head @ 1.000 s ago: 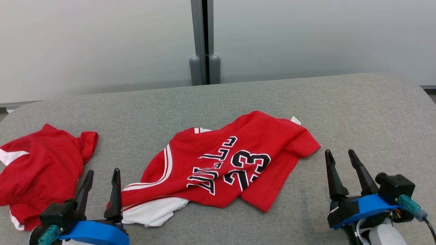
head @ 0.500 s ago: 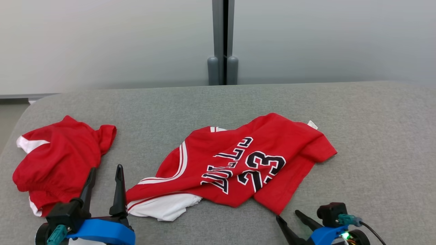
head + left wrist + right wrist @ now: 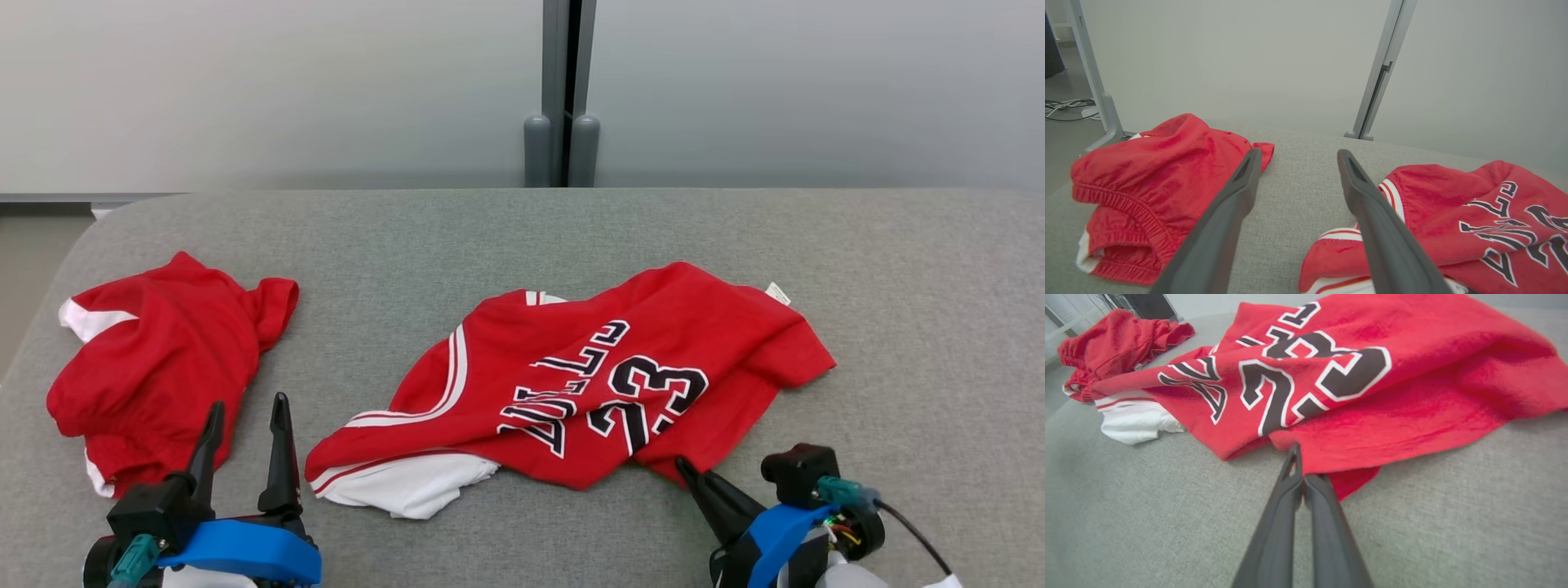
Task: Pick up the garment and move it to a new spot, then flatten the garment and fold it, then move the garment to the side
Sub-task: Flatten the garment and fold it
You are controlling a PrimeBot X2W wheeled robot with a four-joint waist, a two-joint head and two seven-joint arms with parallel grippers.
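At the far left a pair of red shorts (image 3: 155, 359) lies bunched on the grey padded surface (image 3: 490, 237), apart from the work. Just beside them the left gripper (image 3: 248, 402) hovers with its fingers spread wide and nothing between them, pointing at the bare strip between the shorts and the jersey (image 3: 588, 384). The jersey lies crumpled across the middle of the surface, number side up, with a white layer poking out at its near left corner and a small tag at its far right edge. It is thin, soft knit: light, limp, with no shape of its own, likely to drape and drag once lifted and to slip from a shallow pinch. Hems and corners are the places to take it, one in each gripper, so it hangs open instead of balling up. At the right, the right gripper (image 3: 682, 467) is closed tight at the near hem; it seems to have a fold of cloth nipped, though fabric covers one tip
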